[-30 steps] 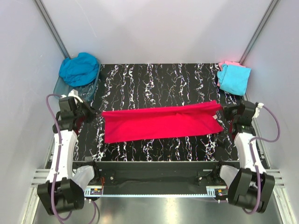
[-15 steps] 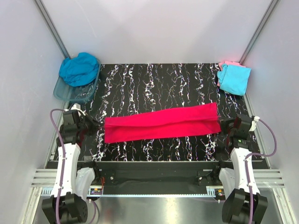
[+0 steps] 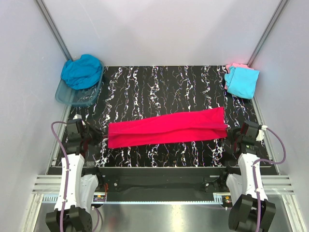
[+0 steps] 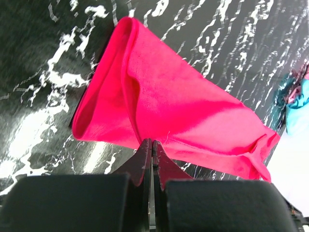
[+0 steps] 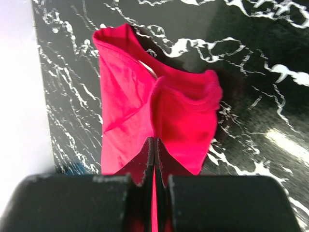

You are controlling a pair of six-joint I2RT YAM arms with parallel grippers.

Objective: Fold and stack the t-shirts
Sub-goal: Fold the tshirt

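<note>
The bright pink-red t-shirt (image 3: 166,128) lies as a long folded band across the near half of the table. My left gripper (image 3: 98,136) is shut on its left end; in the left wrist view the jaws (image 4: 151,143) pinch the cloth edge (image 4: 159,96). My right gripper (image 3: 231,131) is shut on its right end; in the right wrist view the jaws (image 5: 154,140) hold a fold of the shirt (image 5: 183,113). The teal-blue t-shirt (image 3: 82,71) sits bunched in a tub at the back left. The light cyan t-shirt (image 3: 241,82) lies folded on the pale pink one (image 3: 235,65) at the back right.
The clear bluish plastic tub (image 3: 72,96) stands at the back left corner. The black marbled table (image 3: 164,87) is bounded by white walls on three sides. The table's near edge (image 3: 159,166) runs just in front of the shirt.
Both arms have drawn back toward the near edge and lowered. The pink-red shirt has settled flat into a narrower band. Both grippers have stayed shut on it.
</note>
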